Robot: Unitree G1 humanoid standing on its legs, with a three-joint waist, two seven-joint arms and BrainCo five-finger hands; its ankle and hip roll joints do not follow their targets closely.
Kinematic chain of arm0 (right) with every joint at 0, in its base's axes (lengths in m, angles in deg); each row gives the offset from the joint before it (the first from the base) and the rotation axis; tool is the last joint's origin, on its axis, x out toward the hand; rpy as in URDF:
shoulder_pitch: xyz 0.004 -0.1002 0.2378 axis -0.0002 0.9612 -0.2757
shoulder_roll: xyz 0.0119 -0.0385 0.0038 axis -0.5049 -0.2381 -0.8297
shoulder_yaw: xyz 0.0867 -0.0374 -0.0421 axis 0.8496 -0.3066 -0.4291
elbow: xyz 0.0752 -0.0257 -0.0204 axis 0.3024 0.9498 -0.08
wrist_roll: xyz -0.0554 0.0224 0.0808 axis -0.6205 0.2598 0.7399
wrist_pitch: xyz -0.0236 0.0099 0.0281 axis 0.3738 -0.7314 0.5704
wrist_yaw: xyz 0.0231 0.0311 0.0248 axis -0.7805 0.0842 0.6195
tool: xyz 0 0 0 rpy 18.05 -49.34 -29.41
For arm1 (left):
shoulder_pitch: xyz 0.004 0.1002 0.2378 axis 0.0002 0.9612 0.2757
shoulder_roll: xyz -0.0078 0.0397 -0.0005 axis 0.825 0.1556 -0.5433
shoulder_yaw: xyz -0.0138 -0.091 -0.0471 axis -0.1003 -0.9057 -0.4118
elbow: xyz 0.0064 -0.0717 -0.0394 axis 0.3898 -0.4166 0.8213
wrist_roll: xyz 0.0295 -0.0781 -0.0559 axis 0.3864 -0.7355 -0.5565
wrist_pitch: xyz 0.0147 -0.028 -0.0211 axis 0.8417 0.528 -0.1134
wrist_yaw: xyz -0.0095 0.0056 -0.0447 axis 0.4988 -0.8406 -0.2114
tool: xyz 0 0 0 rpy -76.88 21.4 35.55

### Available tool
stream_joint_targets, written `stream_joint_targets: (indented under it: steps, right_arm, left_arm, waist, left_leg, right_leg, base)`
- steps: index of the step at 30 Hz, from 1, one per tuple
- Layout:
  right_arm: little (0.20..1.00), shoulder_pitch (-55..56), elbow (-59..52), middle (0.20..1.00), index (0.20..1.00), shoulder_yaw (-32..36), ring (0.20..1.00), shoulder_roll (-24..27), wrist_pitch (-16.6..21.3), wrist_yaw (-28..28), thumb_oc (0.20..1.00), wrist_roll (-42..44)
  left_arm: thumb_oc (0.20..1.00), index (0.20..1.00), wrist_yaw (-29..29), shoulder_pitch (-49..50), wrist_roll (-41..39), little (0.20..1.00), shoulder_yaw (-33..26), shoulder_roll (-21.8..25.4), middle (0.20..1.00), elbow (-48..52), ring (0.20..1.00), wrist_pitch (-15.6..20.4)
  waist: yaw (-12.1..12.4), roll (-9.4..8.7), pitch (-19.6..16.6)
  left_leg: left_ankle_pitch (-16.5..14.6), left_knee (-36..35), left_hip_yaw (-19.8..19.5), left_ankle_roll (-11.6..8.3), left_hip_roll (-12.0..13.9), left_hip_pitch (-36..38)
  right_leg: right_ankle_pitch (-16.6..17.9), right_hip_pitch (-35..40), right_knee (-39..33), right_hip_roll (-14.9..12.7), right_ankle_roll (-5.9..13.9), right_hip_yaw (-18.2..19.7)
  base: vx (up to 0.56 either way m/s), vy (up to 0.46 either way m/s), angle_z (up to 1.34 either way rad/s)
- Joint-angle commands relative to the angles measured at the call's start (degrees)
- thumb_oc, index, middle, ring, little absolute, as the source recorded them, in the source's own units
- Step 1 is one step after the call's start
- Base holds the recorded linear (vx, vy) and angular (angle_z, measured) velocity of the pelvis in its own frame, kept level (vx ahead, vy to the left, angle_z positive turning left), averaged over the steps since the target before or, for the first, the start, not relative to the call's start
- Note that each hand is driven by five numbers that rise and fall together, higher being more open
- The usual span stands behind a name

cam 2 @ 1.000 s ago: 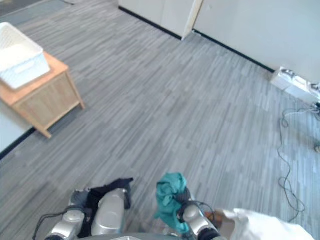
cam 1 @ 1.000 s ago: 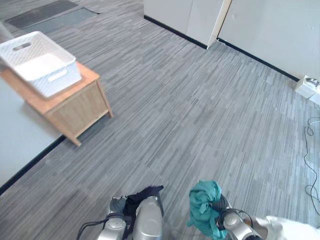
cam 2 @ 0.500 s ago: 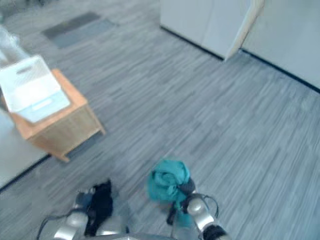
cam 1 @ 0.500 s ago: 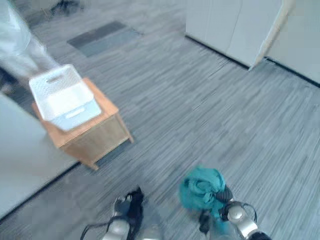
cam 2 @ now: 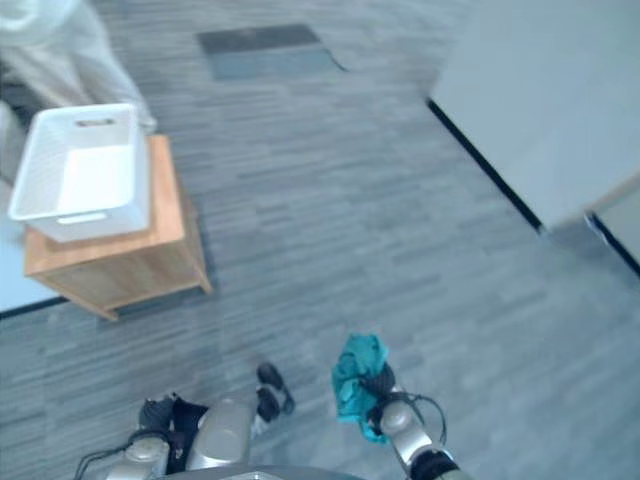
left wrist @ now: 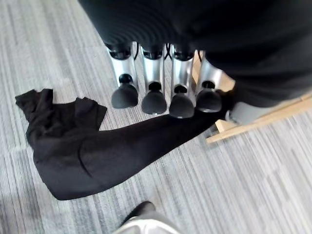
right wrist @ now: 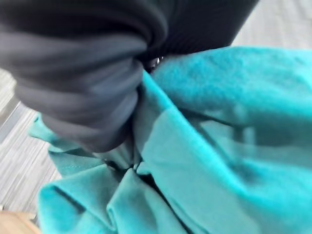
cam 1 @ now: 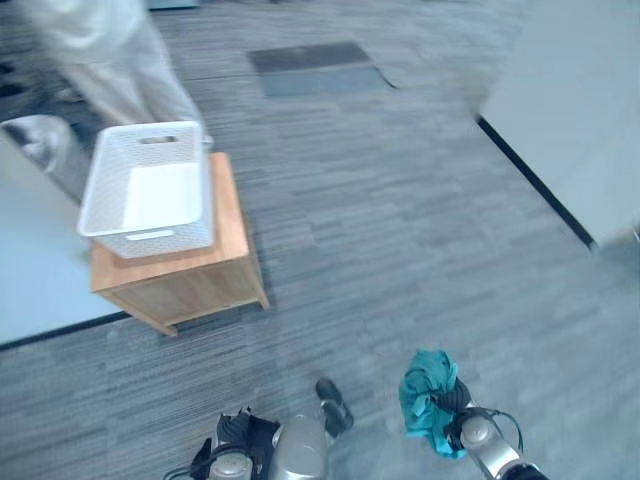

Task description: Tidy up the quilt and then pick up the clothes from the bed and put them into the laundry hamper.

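My left hand (left wrist: 151, 73) is shut on a black garment (left wrist: 97, 151), pinched between curled fingers and thumb; the cloth trails down over the grey carpet. The same hand (cam 2: 150, 452) shows low at the bottom edge. A bunched teal garment (cam 1: 426, 400) is held above the floor in my right hand (cam 1: 458, 402), and it (right wrist: 219, 146) crowds against that hand's dark cover (right wrist: 73, 73). The white laundry hamper (cam 1: 160, 238) stands open and looks bare inside, on a small wooden table (cam 1: 190, 285) ahead to the left, well away from both hands.
A pale wall (cam 1: 35, 270) lies left of the table. A person in white clothes (cam 1: 110, 50) stands behind the hamper. A light wall (cam 1: 570, 100) runs along the right. A dark mat (cam 1: 310, 60) lies on the carpet far ahead.
The camera has swung left, so the hamper and table now sit nearer the middle and a person has come into view. Both hands still hold their garments.
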Motion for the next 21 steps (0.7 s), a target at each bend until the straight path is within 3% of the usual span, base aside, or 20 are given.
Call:
stream_joint_targets:
  steps: [1, 3, 4, 5, 6, 7, 9, 10, 13, 14, 16, 17, 18, 19, 20, 21]
  right_arm:
    - [0.2, -6.62, 0.05, 0.2, 0.2, 4.93, 0.2, -1.28, 2.9, -0.46, 0.2, -1.06]
    - [0.2, -6.12, 0.05, 0.2, 0.2, 5.42, 0.2, -1.25, 3.33, -0.78, 0.2, -0.18]
    - [0.2, -5.31, -0.3, 0.2, 0.2, 5.52, 0.2, -1.22, 3.58, -0.92, 0.2, 0.45]
    - [0.2, -4.71, -0.58, 0.2, 0.2, 5.69, 0.2, -0.86, 3.77, -0.95, 0.2, 0.8]
    - [0.2, -4.14, -0.77, 0.2, 0.2, 5.78, 0.2, -0.64, 3.69, -0.91, 0.2, 1.0]
    - [0.2, -3.81, -1.12, 0.2, 0.2, 5.85, 0.2, -0.35, 3.61, -0.85, 0.2, 1.43]
    - [0.2, -3.99, -1.15, 0.2, 0.2, 6.91, 0.2, 0.0, 3.37, -0.78, 0.2, 2.29]
    - [0.2, -4.25, -2.25, 0.2, 0.2, 7.99, 0.2, 0.23, 2.86, -0.32, 0.2, 3.2]
    - [0.2, -4.66, -2.68, 0.2, 0.2, 8.49, 0.2, 0.5, 2.57, -0.07, 0.2, 3.22]
    - [0.2, -5.36, -2.85, 0.2, 0.2, 8.09, 0.2, 0.66, 3.05, 0.61, 0.2, 3.25]
    - [0.2, -7.1, -3.06, 0.2, 0.2, 6.84, 0.2, 1.18, 3.68, 1.03, 0.2, 2.89]
    - [0.2, -7.64, -4.62, 0.2, 0.2, 5.87, 0.2, 1.39, 3.95, 1.0, 0.2, 2.53]
    - [0.2, -7.73, -6.55, 0.2, 0.2, 5.59, 0.2, 1.95, 4.23, 0.66, 0.2, 2.75]
    - [0.2, -8.0, -7.78, 0.2, 0.2, 5.44, 0.2, 2.23, 4.34, 0.49, 0.2, 3.22]
    - [0.2, -7.95, -7.41, 0.2, 0.2, 5.85, 0.2, 2.62, 4.17, 0.68, 0.2, 3.2]
    - [0.2, -7.96, -7.38, 0.2, 0.2, 5.89, 0.2, 2.63, 4.19, 0.69, 0.2, 3.2]
  left_arm:
    - [0.2, 0.2, -3.25, -4.41, -0.68, 0.2, 6.65, 2.43, 0.2, 2.6, 0.2, 1.27]
    - [0.2, 0.2, -3.97, -5.79, -0.08, 0.2, 7.55, 2.44, 0.2, 2.21, 0.2, 1.87]
    - [0.2, 0.2, -4.13, -6.72, 0.19, 0.2, 8.56, 2.22, 0.2, 2.24, 0.2, 2.05]
    - [0.2, 0.2, -4.0, -7.16, 0.24, 0.2, 8.92, 1.87, 0.2, 2.56, 0.2, 2.39]
    - [0.2, 0.2, -3.85, -7.18, 0.37, 0.2, 9.11, 1.66, 0.2, 2.79, 0.2, 2.6]
    - [0.2, 0.2, -3.44, -7.48, 1.0, 0.2, 9.84, 1.46, 0.2, 3.07, 0.2, 2.88]
    - [0.2, 0.2, -3.02, -7.64, 1.65, 0.2, 9.65, 1.53, 0.2, 3.4, 0.2, 3.22]
    - [0.2, 0.2, -2.56, -7.49, 2.09, 0.2, 8.89, 2.37, 0.2, 4.02, 0.2, 3.75]
    - [0.2, 0.2, -1.98, -6.89, 2.79, 0.2, 8.99, 3.21, 0.2, 4.57, 0.2, 4.02]
    - [0.2, 0.2, -1.63, -6.28, 2.88, 0.2, 8.44, 3.65, 0.2, 4.4, 0.2, 4.68]
    - [0.2, 0.2, -2.1, -5.99, 1.75, 0.2, 7.25, 3.91, 0.2, 5.31, 0.2, 4.7]
    - [0.2, 0.2, -2.13, -5.68, 1.36, 0.2, 7.1, 4.19, 0.2, 7.51, 0.2, 4.63]
    - [0.2, 0.2, -2.13, -5.49, 1.28, 0.2, 7.0, 4.69, 0.2, 9.28, 0.2, 4.74]
    - [0.2, 0.2, -2.09, -5.53, 0.93, 0.2, 6.74, 5.12, 0.2, 10.93, 0.2, 5.03]
    - [0.2, 0.2, -1.37, -5.85, 1.4, 0.2, 6.95, 5.3, 0.2, 10.89, 0.2, 5.0]
    - [0.2, 0.2, -1.36, -5.86, 1.41, 0.2, 6.98, 5.3, 0.2, 10.9, 0.2, 4.99]
  waist:
    - [1.15, 5.01, 2.22]
    - [-1.02, 5.96, 2.54]
    - [-2.75, 6.41, 2.5]
    - [-4.09, 6.93, 2.28]
    - [-5.2, 7.2, 2.4]
    - [-6.74, 7.09, 2.66]
    - [-8.27, 6.45, 2.24]
    - [-8.89, 6.42, 2.42]
    - [-9.75, 6.52, 3.31]
    - [-9.72, 4.76, 3.02]
    - [-9.56, 4.24, 3.09]
    - [-9.01, 3.7, 4.09]
    - [-8.27, 3.01, 5.22]
    - [-7.38, 2.43, 6.03]
    - [-6.68, 2.45, 5.98]
    - [-6.73, 2.5, 6.11]
  left_leg:
    - [2.66, -13.37, -11.19, -6.14, -1.2, 7.85]
    - [2.38, -15.94, -16.27, -6.88, -1.87, 11.38]
    - [2.41, -17.34, -19.89, -7.53, -1.73, 12.56]
    - [3.33, -18.39, -21.84, -8.47, -0.89, 12.88]
    - [3.2, -18.55, -23.95, -8.94, -0.89, 13.37]
    - [2.35, -18.18, -26.7, -9.55, -1.2, 13.8]
    - [1.05, -19.14, -30.88, -10.78, -1.13, 16.14]
    - [-0.67, -19.24, -34.42, -11.8, -0.59, 19.62]
    - [-2.72, -18.11, -37.1, -12.33, 0.39, 22.85]
    - [-4.18, -15.27, -38.51, -13.29, 0.82, 24.46]
    - [-0.89, -3.32, -39.04, -14.85, 4.62, 22.02]
    - [2.89, 8.7, -37.86, -15.2, 8.03, 17.26]
    - [4.35, 17.21, -34.62, -14.36, 10.79, 12.12]
    - [3.58, 19.92, -31.06, -13.54, 12.99, 8.74]
    - [0.22, 16.44, -26.26, -13.67, 13.86, 7.16]
    - [0.07, 16.4, -26.31, -13.59, 13.8, 7.33]
  right_leg:
    - [6.02, -16.32, 8.78, -2.12, -1.0, 7.59]
    - [4.08, -19.44, 10.31, -4.27, -1.74, 9.38]
    - [1.3, -22.23, 7.31, -4.51, -3.81, 11.06]
    - [0.11, -23.95, 1.78, -4.25, -6.4, 12.59]
    - [-0.19, -24.24, -1.89, -4.27, -6.81, 14.07]
    - [-0.02, -25.38, -10.88, -4.32, -7.32, 17.29]
    - [2.52, -26.52, -25.05, -5.51, -6.63, 21.92]
    - [6.07, -30.48, -30.55, -7.83, -4.81, 24.52]
    - [6.57, -31.72, -28.58, -8.57, -4.23, 24.88]
    - [7.43, -29.35, -26.81, -7.89, -3.5, 25.05]
    - [6.77, -28.32, -23.21, -5.07, -4.51, 25.75]
    - [5.83, -26.96, -22.52, -4.49, -6.52, 24.45]
    - [4.66, -24.8, -22.97, -3.85, -8.33, 22.11]
    - [3.15, -21.8, -24.14, -2.83, -9.87, 18.95]
    - [1.03, -18.79, -25.09, -2.13, -9.68, 15.62]
    - [1.02, -18.55, -25.16, -2.16, -9.59, 15.51]
  base:
    - [0.57, 0.131, 1.74]
    - [0.51, -0.006, 1.36]
    - [0.5, -0.149, 1.9]
    - [0.5, -0.173, 2.51]
    - [0.46, -0.206, 2.59]
    - [0.53, -0.215, 2.14]
    - [0.81, -0.33, 1.68]
    - [0.75, -0.313, 1.32]
    - [0.7, -0.326, 1.35]
    - [0.55, -0.37, 0.86]
    - [0.59, -0.492, 0.75]
    - [0.33, -0.522, 0.45]
    - [0.22, -0.553, 0.59]
    - [0.26, -0.487, 0.47]
    - [0.21, -0.288, 0.37]
    - [0.26, -0.184, 0.56]
